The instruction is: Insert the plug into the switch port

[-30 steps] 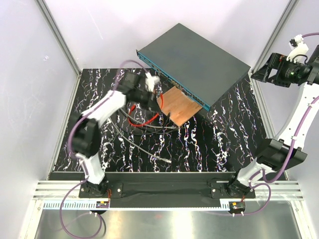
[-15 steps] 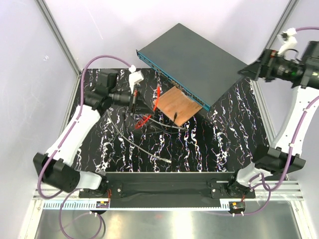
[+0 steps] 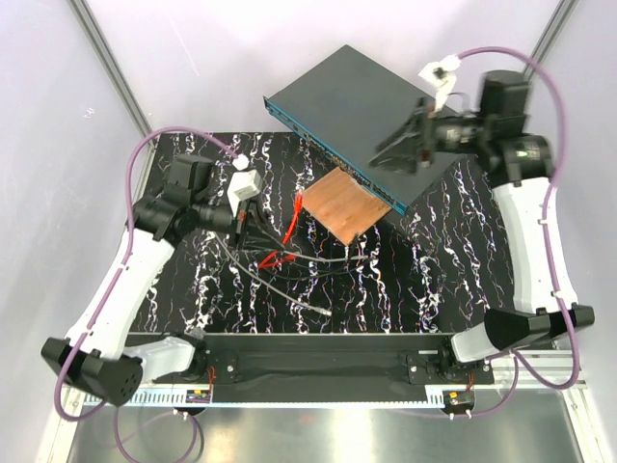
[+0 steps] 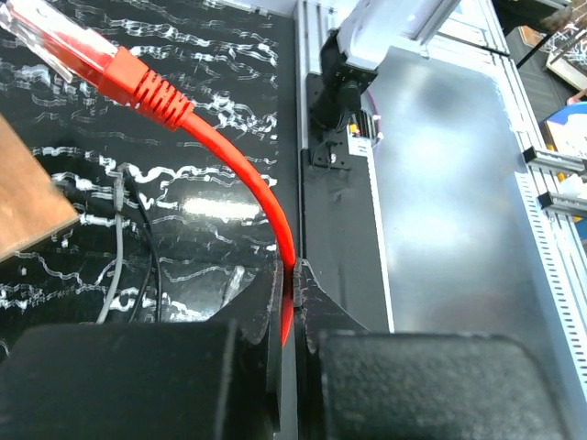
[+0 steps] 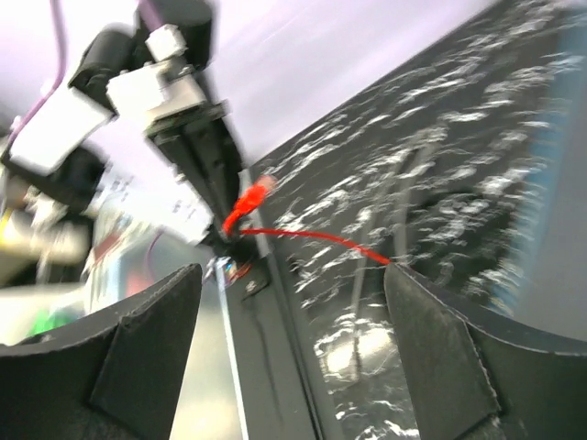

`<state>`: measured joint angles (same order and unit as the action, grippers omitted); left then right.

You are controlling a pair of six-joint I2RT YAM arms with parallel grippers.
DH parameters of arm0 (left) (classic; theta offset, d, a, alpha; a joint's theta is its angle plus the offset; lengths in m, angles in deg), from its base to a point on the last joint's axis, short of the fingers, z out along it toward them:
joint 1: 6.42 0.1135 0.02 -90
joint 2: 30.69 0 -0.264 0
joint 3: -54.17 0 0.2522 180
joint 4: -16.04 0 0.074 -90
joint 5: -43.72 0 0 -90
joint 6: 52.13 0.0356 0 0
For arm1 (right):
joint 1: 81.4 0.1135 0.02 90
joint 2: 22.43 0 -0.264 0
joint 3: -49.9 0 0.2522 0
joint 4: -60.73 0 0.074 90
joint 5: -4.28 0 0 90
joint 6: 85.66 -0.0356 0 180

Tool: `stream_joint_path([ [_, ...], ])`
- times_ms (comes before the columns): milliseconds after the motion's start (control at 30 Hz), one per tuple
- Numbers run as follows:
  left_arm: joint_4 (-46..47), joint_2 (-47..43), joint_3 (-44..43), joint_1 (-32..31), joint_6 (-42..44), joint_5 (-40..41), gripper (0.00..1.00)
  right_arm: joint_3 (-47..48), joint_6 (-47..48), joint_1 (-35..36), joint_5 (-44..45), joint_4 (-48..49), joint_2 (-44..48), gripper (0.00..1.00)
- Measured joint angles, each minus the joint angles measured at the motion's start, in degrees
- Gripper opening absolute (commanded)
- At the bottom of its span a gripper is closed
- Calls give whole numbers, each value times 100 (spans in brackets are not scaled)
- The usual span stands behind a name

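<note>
I find the left tool (image 4: pixel 292 271) pinched shut on the red cable (image 4: pixel 264 197) behind the plug (image 4: pixel 53 38). The plug hangs near the switch (image 3: pixel 376 116), not inserted. The right tool (image 5: pixel 289 280) gapes empty over the switch.

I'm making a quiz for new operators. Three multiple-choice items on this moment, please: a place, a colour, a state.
1. Where does the copper plate lie? A on top of the switch; B beside its socket face; C far from it.
2. What colour is the cable in the left gripper? A grey; B purple; C red.
3. How is the right gripper? A open, empty; B shut, empty; C shut on the cable.
Key: B, the plate sits by the teal face; C, a red cable is pinched between the fingers; A, its fingers stand wide apart.
</note>
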<state>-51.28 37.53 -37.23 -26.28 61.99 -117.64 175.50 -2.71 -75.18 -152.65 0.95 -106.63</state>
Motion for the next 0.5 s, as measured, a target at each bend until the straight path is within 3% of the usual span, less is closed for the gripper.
stream_joint_path([
  [233, 492, -328, 356, 0, -369, -249, 2, 11, 737, 1644, 361, -28, -487, 88],
  [500, 988, -326, 481, 0, -776, -407, 4, -15, 835, 2540, 450, 258, -946, 89],
])
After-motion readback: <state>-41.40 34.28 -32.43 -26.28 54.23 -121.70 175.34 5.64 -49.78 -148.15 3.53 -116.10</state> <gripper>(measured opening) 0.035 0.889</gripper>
